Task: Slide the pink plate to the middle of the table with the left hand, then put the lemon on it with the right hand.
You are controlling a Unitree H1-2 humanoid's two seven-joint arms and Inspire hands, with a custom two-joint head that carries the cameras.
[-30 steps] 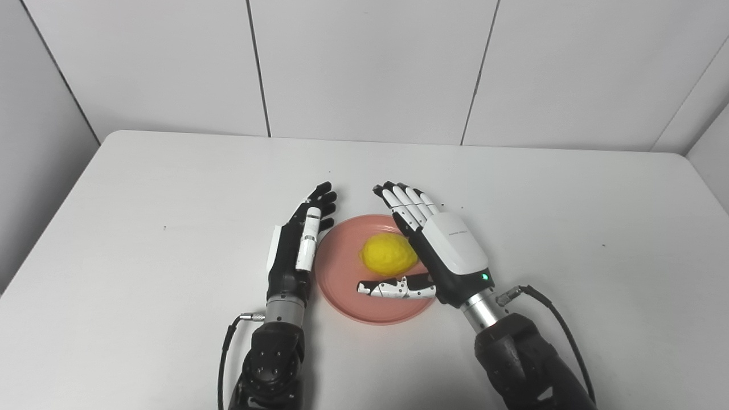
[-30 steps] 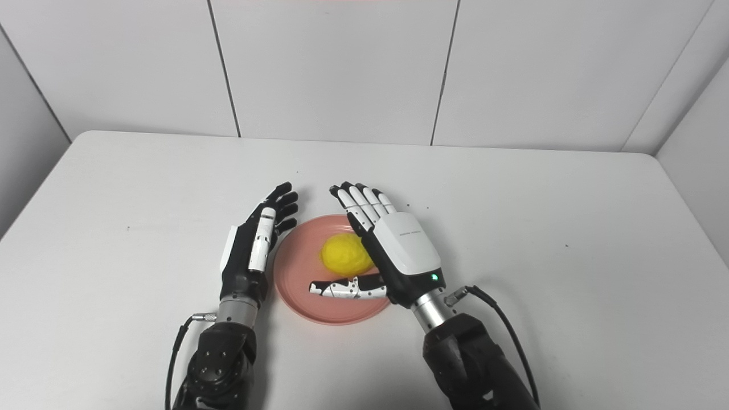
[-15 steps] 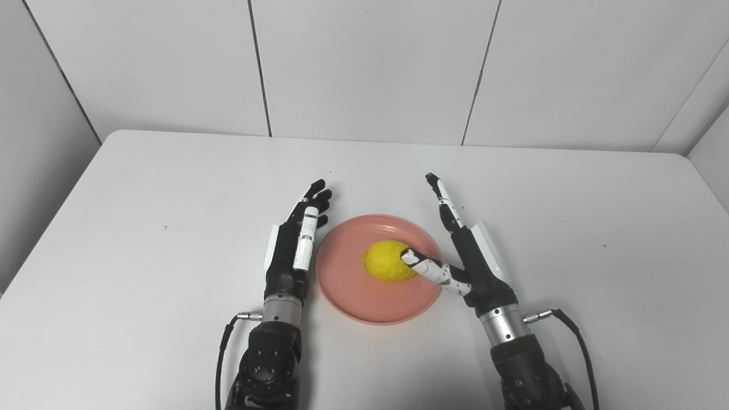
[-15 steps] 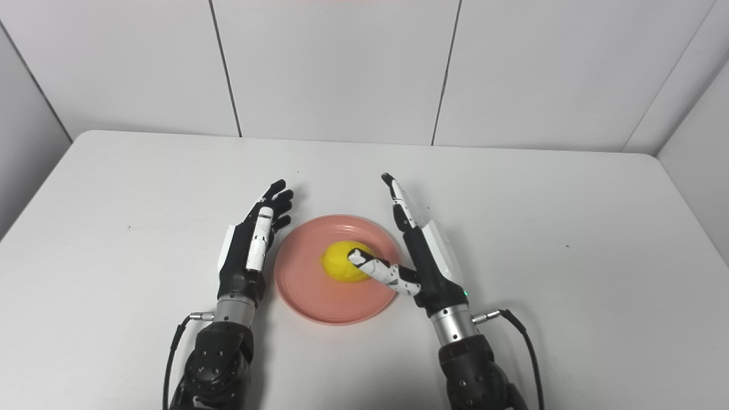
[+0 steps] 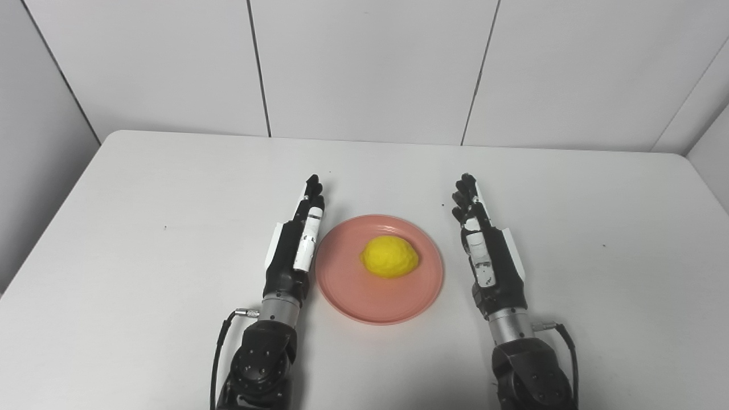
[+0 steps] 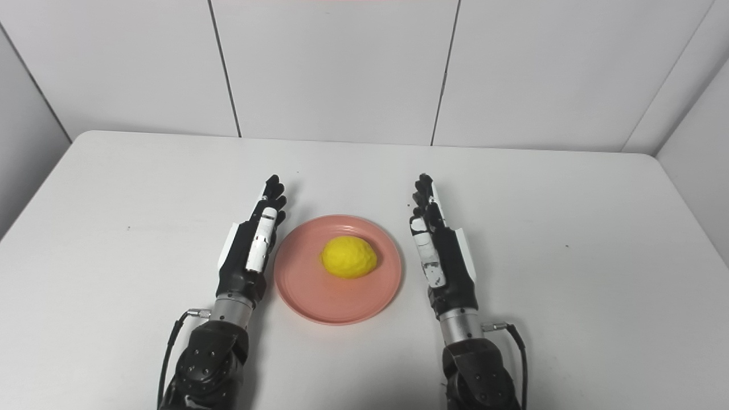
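The pink plate (image 5: 379, 272) sat flat on the white table (image 5: 142, 216), roughly mid-table w/ respect to left and right, on the near half. It was the only container in view. Inside it lay one thing: the lemon (image 5: 389, 257), yellow w/ a bumpy skin, resting on the plate's floor a bit toward the far-right part of the dish, long axis running approx. left to right. The lemon was inside the rim all round, touching neither rim nor either hand. The rest of the plate's floor was bare pink, w/ a slight sheen near the front.

The left hand (image 5: 295, 247) lay just beside the plate's left edge, set on edge w/ fingers straight and extended away from the robot, holding nothing; whether it actually touched the rim can't be told. The right hand (image 5: 488, 256) sat on the opposite side, near the plate's right edge but w/ a clear strip of table between them. Its fingers were also straight, released, pointing toward the far wall, nothing in its grasp. Both hands were approx. parallel, flanking the plate, wrists toward the near edge of the table.

Behind the table stood plain pale wall panels (image 5: 364, 62).
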